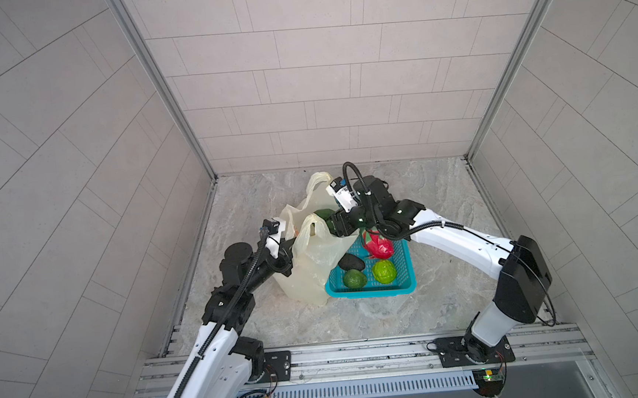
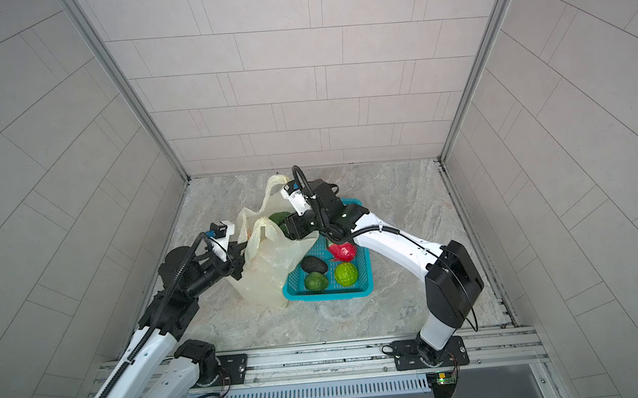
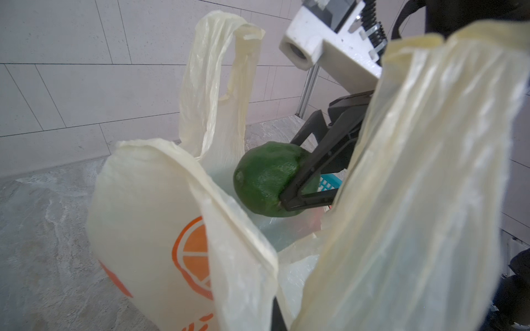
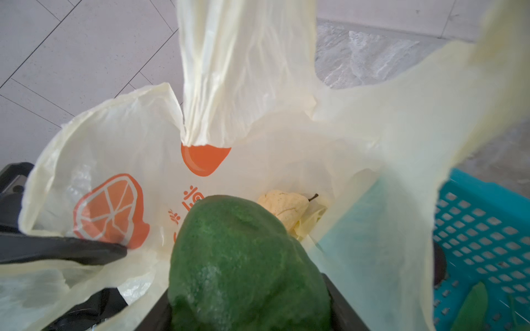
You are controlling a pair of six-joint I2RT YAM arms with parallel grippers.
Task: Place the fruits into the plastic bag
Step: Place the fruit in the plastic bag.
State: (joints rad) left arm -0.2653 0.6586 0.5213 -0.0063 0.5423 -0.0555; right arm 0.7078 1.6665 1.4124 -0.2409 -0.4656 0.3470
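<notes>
**Step in hand:** transfer of one fruit into the bag; release not yet made.

**Right pincer**: closed on a dark green oval fruit, gripped at its sides. The fruit projects ahead of the fingertips, above the open mouth of the thin translucent pale-yellow plastic bag, between the two loop handles.

**Left pincer**: closed on the bag's near rim film, holding the mouth spread.

**Next move (judgement):** lower the right pincer until the fruit is below the rim, then open the jaws. The film is limp, so the left pincer should hold.

**Remaining fruits:** nearer than the right pincer and to its right, mostly clear of its wrist, in the teal perforated plastic basket: a blackish oval, a second dark green oval, a bumpy light green ball and a red-pink dragon fruit.
</notes>
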